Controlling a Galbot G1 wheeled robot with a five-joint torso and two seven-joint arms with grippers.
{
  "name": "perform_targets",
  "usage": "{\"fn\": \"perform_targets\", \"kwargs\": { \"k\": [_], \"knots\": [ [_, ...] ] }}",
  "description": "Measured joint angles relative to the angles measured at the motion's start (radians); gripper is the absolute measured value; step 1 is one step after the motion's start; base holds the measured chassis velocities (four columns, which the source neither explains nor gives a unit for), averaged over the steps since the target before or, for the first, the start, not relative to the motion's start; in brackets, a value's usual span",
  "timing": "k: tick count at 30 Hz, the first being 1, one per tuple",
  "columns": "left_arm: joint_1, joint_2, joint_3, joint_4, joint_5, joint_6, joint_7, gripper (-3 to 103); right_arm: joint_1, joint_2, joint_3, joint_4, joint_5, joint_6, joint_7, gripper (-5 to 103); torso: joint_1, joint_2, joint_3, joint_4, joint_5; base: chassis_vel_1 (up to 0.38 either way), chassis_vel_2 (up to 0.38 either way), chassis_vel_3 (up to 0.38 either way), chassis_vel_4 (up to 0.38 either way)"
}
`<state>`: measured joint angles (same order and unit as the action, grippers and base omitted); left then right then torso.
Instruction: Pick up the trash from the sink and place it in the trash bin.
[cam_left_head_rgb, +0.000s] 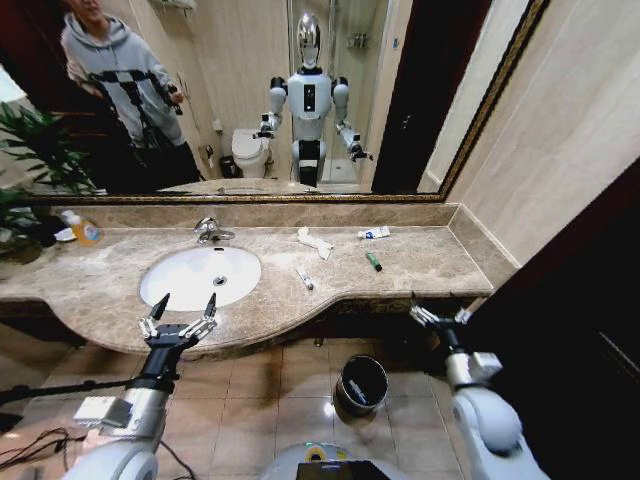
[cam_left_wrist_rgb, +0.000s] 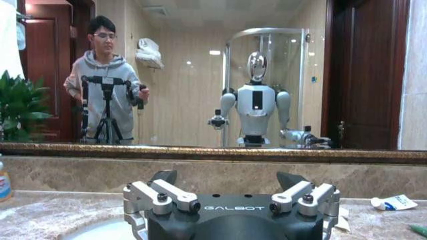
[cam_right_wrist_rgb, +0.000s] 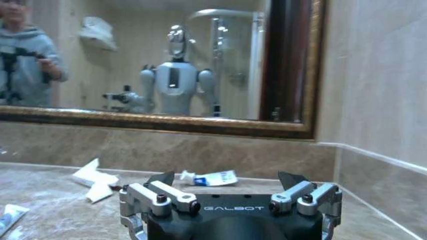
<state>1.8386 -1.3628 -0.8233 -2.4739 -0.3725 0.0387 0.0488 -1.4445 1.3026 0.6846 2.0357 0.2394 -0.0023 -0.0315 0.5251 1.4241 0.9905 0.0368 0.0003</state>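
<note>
Nearest, on the floor at about 6 o'clock from the litter, stands the bin; its inside looks dark and what it holds cannot be told. Both tools hover at the front edge of the table, neither grasping anything: the left tool has its fingers spread wide at 6 o'clock of the sink, and the right tool is likewise released, off the table's right front corner.

The basin itself looks bare apart from its drain. The trash lies on the table to its right: a thin white tube closest, a green tube at its 2 o'clock, then crumpled tissue and a white tube near the back wall.

A sound first reach would probably be the right tool going to the green tube, coming straight down with its fingers across the narrow width.
</note>
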Motion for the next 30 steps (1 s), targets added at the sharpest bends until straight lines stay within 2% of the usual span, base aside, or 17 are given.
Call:
{"fn": "perform_targets", "kwargs": {
  "k": [5, 8, 10, 11, 14, 18, 26, 29, 30],
  "knots": [
    [0.0, 0.0, 0.0, 0.0, 0.0, 0.0, 0.0, 100, 0.163, -0.107, -0.077, -0.129, 0.014, -0.014, -0.017, 100, 0.0, 0.0, 0.0, 0.0001, -0.0002, 0.0, 0.0, 0.0, 0.0],
    [0.0, 0.0, 0.0, 0.0, 0.0, 0.0, 0.0, 100, 0.224, -0.132, -0.103, -0.18, 0.01, -0.017, -0.017, 100, 0.0, 0.0, 0.0, 0.0001, -0.0001, 0.0, 0.0, 0.0, 0.0],
    [0.0, 0.0, 0.0, 0.0, 0.0, 0.0, 0.0, 100, 0.303, -0.153, -0.15, -0.233, 0.016, -0.052, -0.013, 100, 0.0, 0.0, 0.0, -0.0001, -0.0001, 0.0, 0.0, 0.0, 0.0],
    [0.0, 0.0, 0.0, 0.0, 0.0, 0.0, 0.0, 100, 0.303, -0.153, -0.15, -0.233, 0.016, -0.052, -0.013, 100, 0.0, 0.0, 0.0, -0.0001, -0.0001, 0.0, 0.0, 0.0, 0.0],
    [0.0, 0.0, 0.0, 0.0, 0.0, 0.0, 0.0, 100, 0.403, -0.161, -0.234, -0.31, 0.047, -0.119, -0.001, 100, 0.0, 0.0, 0.0, 0.0, -0.0003, 0.0, 0.0, 0.0, 0.0],
    [0.0, 0.0, 0.0, 0.0, 0.0, 0.0, 0.0, 100, 0.483, -0.145, -0.309, -0.392, 0.056, -0.152, 0.009, 100, 0.0, 0.0, 0.0, 0.0001, -0.0002, 0.0, 0.0, 0.0, 0.0],
    [0.0, 0.0, 0.0, 0.0, 0.0, 0.0, 0.0, 100, 0.581, -0.11, -0.369, -0.516, 0.047, -0.159, 0.001, 102, 0.0, 0.0, 0.0, 0.0, -0.0003, 0.0, 0.0, 0.0, 0.0],
    [0.0, 0.0, 0.0, 0.0, 0.0, 0.0, 0.0, 100, 0.596, -0.104, -0.369, -0.546, 0.044, -0.147, -0.028, 98, 0.0, 0.0, 0.0, 0.0, -0.0004, 0.0, 0.0, 0.0, 0.0],
    [0.0, 0.0, 0.0, 0.0, 0.0, 0.0, 0.0, 100, 0.601, -0.101, -0.368, -0.56, 0.039, -0.142, -0.039, 93, 0.0, 0.0, 0.0, -0.0001, -0.0002, 0.0, 0.0, 0.0, 0.0]
  ]
}}
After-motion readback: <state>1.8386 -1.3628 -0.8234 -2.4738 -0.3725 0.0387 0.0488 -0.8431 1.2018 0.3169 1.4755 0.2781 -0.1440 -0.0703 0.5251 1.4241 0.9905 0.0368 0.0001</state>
